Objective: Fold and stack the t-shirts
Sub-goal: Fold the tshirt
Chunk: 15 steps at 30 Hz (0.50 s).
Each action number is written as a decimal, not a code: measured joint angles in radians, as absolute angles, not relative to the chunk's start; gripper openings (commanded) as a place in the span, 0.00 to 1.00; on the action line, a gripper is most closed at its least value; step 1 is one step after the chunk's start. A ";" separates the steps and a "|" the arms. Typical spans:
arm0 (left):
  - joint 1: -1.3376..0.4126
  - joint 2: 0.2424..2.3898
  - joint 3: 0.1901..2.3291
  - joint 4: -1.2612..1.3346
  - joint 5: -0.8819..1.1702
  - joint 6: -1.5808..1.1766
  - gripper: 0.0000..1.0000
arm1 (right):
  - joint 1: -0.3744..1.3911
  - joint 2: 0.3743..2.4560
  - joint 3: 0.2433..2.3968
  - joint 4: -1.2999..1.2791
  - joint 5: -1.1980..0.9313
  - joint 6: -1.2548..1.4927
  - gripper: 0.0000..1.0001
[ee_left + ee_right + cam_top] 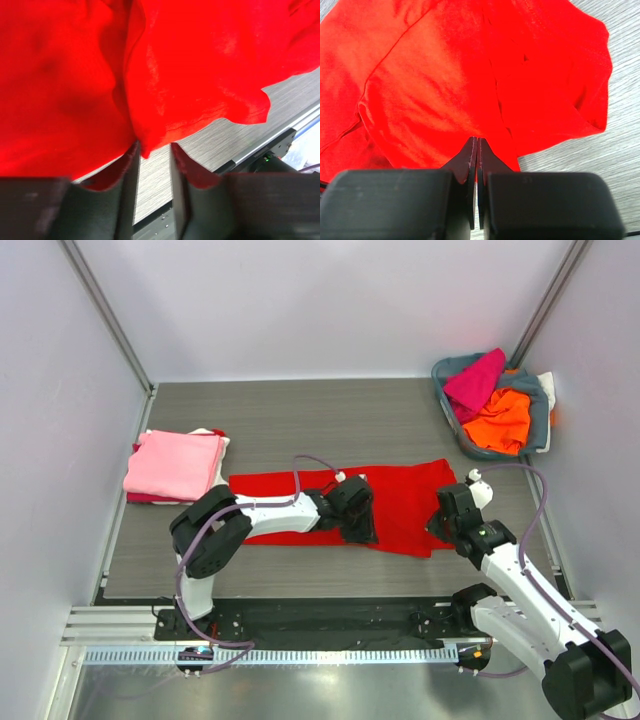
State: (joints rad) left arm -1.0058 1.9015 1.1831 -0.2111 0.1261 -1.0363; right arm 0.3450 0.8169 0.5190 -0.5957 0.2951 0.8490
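A bright red t-shirt (400, 500) lies spread in a long band across the middle of the table. My left gripper (355, 522) is at its near edge. In the left wrist view the gripper (154, 147) is open, and a corner of the red cloth (200, 60) dips between the fingertips. My right gripper (445, 520) is at the shirt's right end. In the right wrist view it (477, 139) is shut with its tips above the red cloth (430, 75). A folded pink t-shirt (175, 465) tops a stack at the left.
A grey-blue basket (452, 420) stands at the back right and holds a magenta shirt (475, 380), an orange shirt (500, 420) and a bit of white cloth (547, 385). White walls close in both sides and the back. A metal rail (300, 652) runs along the near edge.
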 measured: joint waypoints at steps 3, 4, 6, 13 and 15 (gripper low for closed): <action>-1.006 1.903 1.183 -0.198 0.134 -1.042 0.24 | 0.345 0.815 0.518 -0.599 0.297 0.849 0.04; -1.006 1.903 1.183 -0.193 0.135 -1.042 0.23 | 0.345 0.815 0.518 -0.599 0.298 0.849 0.04; -1.006 1.903 1.183 -0.188 0.136 -1.045 0.14 | 0.345 0.815 0.518 -0.599 0.298 0.849 0.04; -1.006 1.903 1.171 -0.172 0.135 -1.045 0.00 | 0.345 0.815 0.517 -0.599 0.302 0.850 0.04; -1.006 1.903 1.164 -0.173 0.135 -1.045 0.00 | 0.345 0.815 0.517 -0.599 0.302 0.850 0.04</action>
State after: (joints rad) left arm -1.0058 1.9026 1.1637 -0.1726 0.1352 -1.0451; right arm 0.3450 0.8150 0.5167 -0.5995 0.3016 0.8497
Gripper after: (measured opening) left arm 0.003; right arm 0.040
